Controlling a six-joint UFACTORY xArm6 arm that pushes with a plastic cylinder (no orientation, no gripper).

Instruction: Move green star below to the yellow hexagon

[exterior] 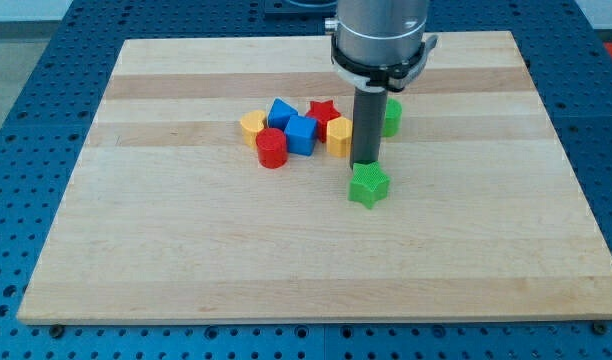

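Observation:
The green star lies on the wooden board, just below and slightly right of the yellow hexagon. My tip stands at the star's upper edge, touching or nearly touching it, right beside the hexagon's right side. The rod hides part of the hexagon's right edge.
A cluster sits left of the hexagon: red star, blue block, blue cube, red cylinder, yellow heart. A green block lies right of the rod. The board rests on a blue pegboard table.

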